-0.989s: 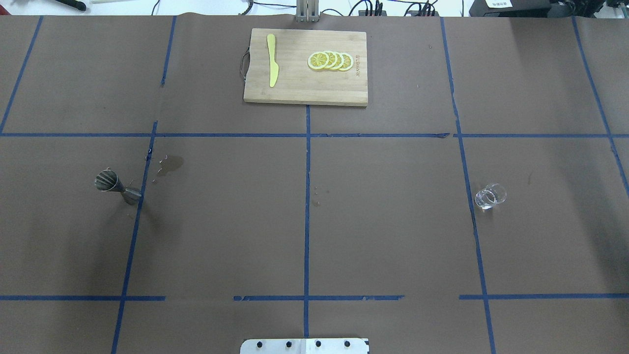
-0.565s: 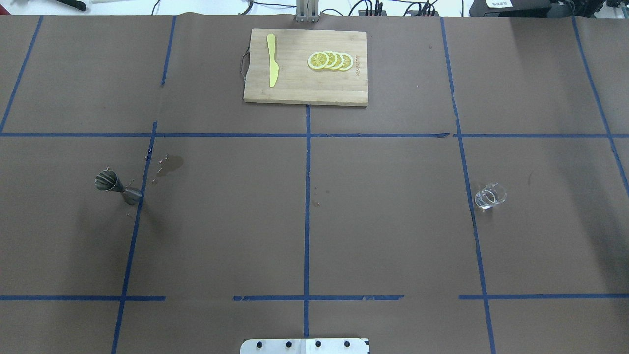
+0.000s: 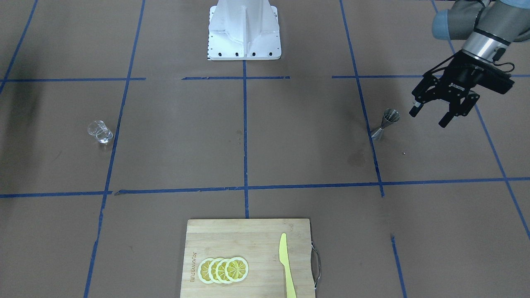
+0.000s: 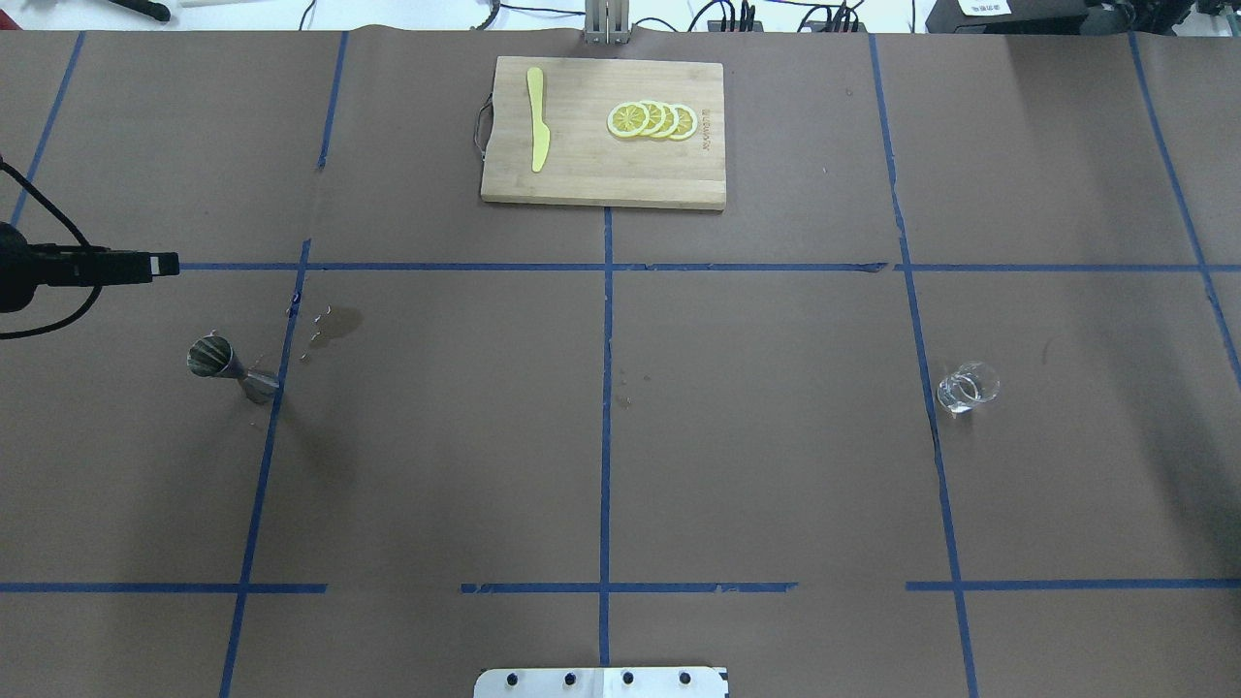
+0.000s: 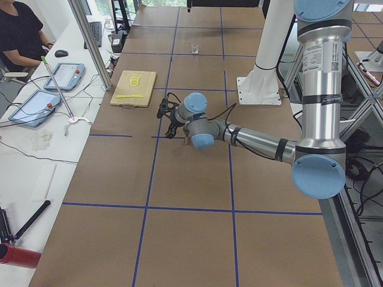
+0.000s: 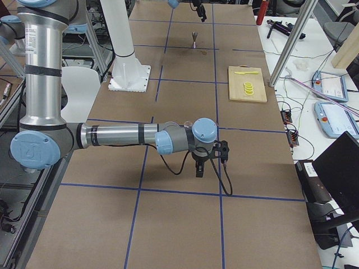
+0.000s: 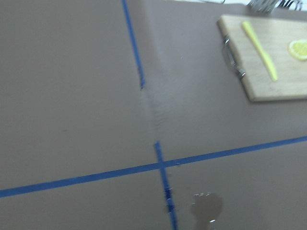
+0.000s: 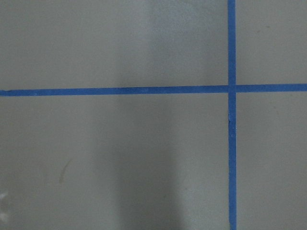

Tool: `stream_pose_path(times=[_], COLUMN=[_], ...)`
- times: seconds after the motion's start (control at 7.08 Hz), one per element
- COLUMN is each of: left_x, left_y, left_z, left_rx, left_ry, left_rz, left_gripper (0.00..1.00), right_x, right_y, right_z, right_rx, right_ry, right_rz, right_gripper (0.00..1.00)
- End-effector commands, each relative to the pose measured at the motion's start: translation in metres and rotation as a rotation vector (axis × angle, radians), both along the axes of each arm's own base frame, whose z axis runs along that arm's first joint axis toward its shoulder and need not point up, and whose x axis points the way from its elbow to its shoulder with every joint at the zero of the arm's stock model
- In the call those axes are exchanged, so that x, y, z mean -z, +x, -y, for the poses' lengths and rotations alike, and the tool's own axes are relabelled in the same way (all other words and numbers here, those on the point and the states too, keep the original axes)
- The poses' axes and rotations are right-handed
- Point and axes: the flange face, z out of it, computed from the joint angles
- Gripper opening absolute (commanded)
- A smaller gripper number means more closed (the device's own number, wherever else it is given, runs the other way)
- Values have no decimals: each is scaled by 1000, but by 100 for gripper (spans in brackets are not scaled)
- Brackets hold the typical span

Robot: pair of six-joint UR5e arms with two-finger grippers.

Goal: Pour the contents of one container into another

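Approaching: left gripper (image 3: 428,117) hovers, fingers open, beside the jigger (image 3: 386,123) (right gripper (image 6: 197,170): cannot tell); next, probably closing round its waist.

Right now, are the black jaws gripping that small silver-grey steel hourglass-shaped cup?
No, the small silver-grey steel hourglass-shaped jigger stands free, and the jaws of the left arm hang open beside it, not touching.

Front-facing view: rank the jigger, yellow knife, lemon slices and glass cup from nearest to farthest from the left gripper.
From the left gripper:
1. jigger, just beside it, on that view's right.
2. yellow knife, on the right part of the cutting board.
3. lemon slices, on the board's left part.
4. glass cup, far across on the view's left.
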Motion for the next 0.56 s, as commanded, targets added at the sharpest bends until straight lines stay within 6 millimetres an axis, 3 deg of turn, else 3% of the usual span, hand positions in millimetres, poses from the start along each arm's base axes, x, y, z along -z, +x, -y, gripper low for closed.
stream_pose_path(times=[0.0,0.14,0.28,0.42], left_x=[-4,-11,-11,-3], left_y=[40,65,98,108], left_z=[-49,-63,-90,-101], left_rx=[245,321,382,412], left_ry=[6,22,65,57], left_rz=[44,125,160,110], left_gripper=[100,100,100,100], right_x=[-3,-2,-1,-1], right_y=[-10,-12,-12,-11], right_z=[1,1,2,2], right_rx=[19,22,22,20], right_ry=[33,34,35,36], right_rz=[3,5,5,4], right_gripper=[100,100,100,100])
